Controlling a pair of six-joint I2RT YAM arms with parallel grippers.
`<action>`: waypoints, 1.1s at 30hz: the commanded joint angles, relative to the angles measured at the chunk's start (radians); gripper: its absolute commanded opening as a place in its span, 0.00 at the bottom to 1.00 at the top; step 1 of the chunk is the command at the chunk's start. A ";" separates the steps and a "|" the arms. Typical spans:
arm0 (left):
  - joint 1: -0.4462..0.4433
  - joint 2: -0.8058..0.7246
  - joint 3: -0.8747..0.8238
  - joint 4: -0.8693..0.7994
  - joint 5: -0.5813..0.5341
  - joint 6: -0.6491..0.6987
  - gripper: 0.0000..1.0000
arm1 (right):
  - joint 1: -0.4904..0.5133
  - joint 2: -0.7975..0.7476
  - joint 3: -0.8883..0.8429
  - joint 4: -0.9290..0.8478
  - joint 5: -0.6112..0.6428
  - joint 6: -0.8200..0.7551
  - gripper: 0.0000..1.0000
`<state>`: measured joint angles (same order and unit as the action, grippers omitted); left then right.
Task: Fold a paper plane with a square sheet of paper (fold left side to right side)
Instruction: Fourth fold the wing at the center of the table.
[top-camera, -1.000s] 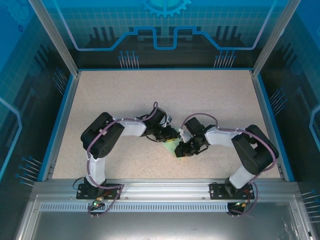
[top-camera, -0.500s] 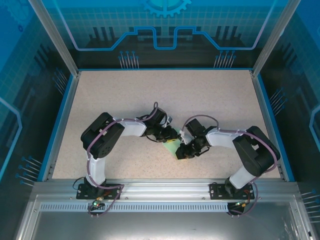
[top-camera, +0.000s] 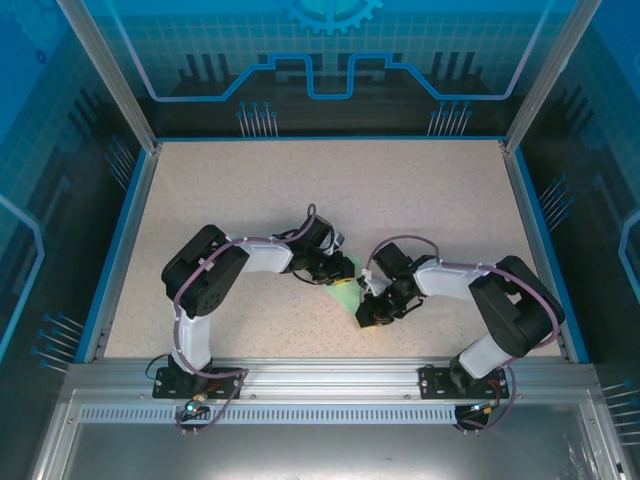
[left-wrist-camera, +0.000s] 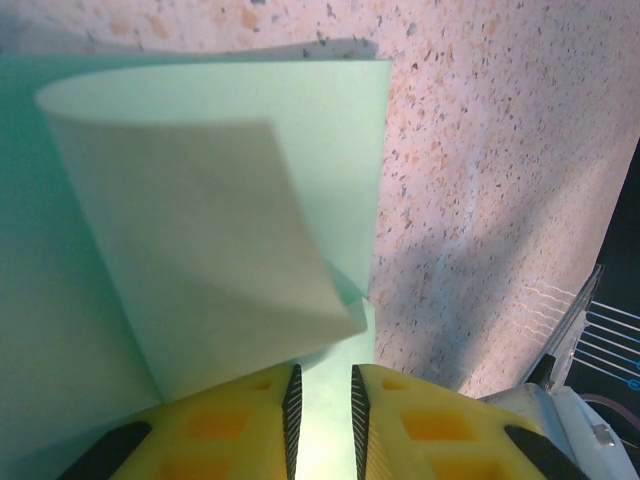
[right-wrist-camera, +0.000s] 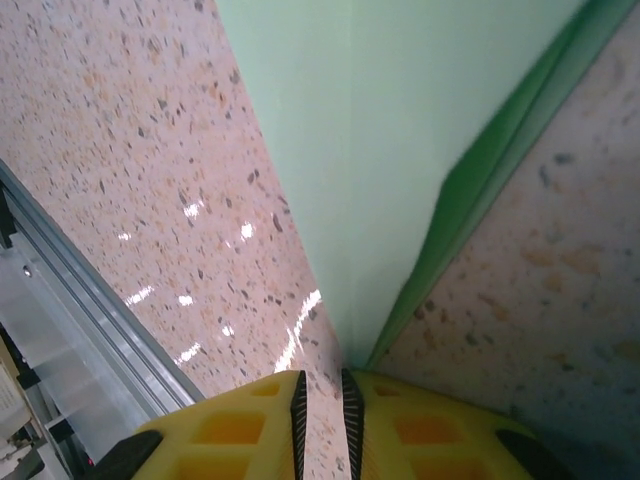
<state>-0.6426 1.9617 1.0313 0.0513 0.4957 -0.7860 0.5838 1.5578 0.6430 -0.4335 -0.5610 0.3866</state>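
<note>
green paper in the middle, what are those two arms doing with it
Both arms are working on the square sheet of paper in the middle of the table. The left gripper is partly open over the paper, with part of the sheet curled over loosely rather than creased flat. The right gripper is partly open at a corner low against the table. A fold is under way; there is no plane shape yet.

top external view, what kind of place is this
Probably a robotics lab or demo cell: a speckled table fenced by aluminium posts, blue panels printed with gear and circuit art, and a left arm and right arm bolted to a metal rail.
</note>
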 joint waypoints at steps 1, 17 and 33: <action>0.002 0.033 -0.034 -0.119 -0.069 0.004 0.24 | 0.010 -0.075 -0.028 -0.128 -0.038 -0.016 0.19; 0.000 0.028 -0.036 -0.106 -0.059 -0.004 0.24 | -0.070 0.017 0.076 0.118 -0.017 0.080 0.05; 0.002 -0.114 -0.012 -0.091 -0.040 0.054 0.30 | -0.073 0.135 0.027 0.014 0.155 0.061 0.00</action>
<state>-0.6426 1.9224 1.0302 0.0032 0.4801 -0.7750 0.5140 1.6550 0.7033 -0.3279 -0.5682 0.4515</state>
